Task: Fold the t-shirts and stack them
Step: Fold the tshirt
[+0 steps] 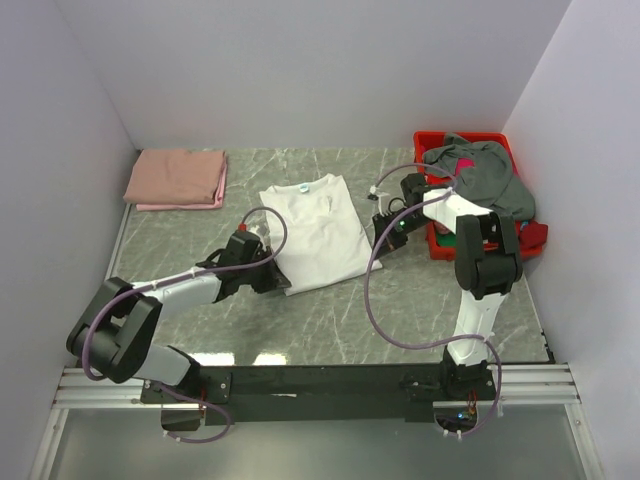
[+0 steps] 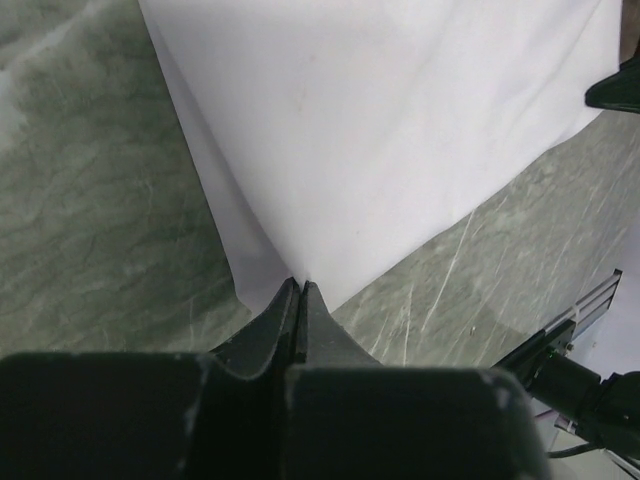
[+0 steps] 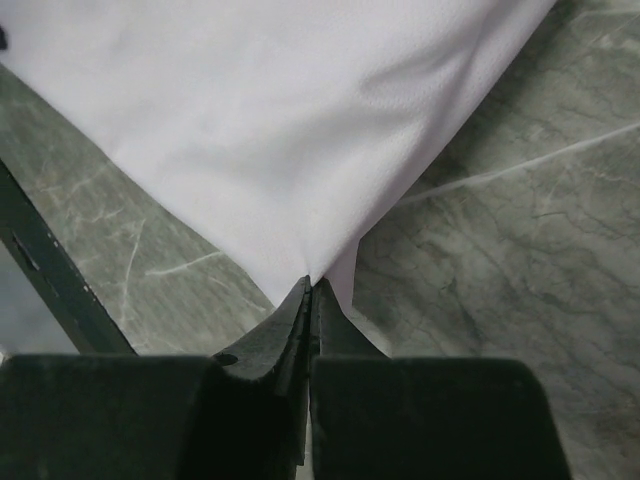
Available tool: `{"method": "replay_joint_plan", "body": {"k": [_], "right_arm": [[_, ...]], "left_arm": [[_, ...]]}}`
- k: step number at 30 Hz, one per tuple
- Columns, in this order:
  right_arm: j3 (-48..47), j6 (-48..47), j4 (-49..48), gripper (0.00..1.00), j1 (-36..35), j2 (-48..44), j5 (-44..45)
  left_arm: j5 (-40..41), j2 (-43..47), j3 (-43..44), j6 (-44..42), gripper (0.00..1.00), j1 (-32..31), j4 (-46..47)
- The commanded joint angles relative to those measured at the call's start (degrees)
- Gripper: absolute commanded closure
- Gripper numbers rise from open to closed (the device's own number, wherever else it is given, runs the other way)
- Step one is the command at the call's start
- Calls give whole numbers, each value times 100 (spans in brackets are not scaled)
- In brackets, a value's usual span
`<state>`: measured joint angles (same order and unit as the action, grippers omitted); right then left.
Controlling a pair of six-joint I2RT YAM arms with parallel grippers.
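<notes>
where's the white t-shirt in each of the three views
top external: white t-shirt lies flat mid-table.
left wrist: fills the upper right, its corner pinched in the left gripper.
right wrist: fills the top, its corner pinched in the right gripper.
shared landmark: the green marbled table around it.

A table with a grey-green marbled top fills the view, enclosed by plain white walls. A red plastic bin sits in its far right corner. Silver metal rails run along the near edge.
</notes>
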<state>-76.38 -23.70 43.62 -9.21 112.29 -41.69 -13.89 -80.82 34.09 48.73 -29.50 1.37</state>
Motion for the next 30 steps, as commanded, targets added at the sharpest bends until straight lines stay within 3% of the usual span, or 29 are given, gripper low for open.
{"method": "replay_joint_plan", "body": {"k": [1,14,18,22,23,27,30], "right_arm": [[18,-345,322,100,77,-348,-427],[633,-1873,1192,100,112,-471,-682],[712,-1936,1342,100,121,-375,-603],[721,-1639,1299,69,200,-322,-778],[704,-1542,1177,66,209,-339,-779],[624,-1085,930,60,236,-278,-700],[572,-742,667,60,236,-269,-630]], "left_arm": [[-272,171,-121,-101,99,5,329],[-790,471,-675,-197,99,-30,681],[-887,304,-675,-224,100,-100,725],[-905,189,-587,-241,99,-144,760],[-922,154,-561,-241,98,-153,769],[-966,162,-535,-241,86,-153,804],[-862,250,-500,-241,69,-153,734]]}}
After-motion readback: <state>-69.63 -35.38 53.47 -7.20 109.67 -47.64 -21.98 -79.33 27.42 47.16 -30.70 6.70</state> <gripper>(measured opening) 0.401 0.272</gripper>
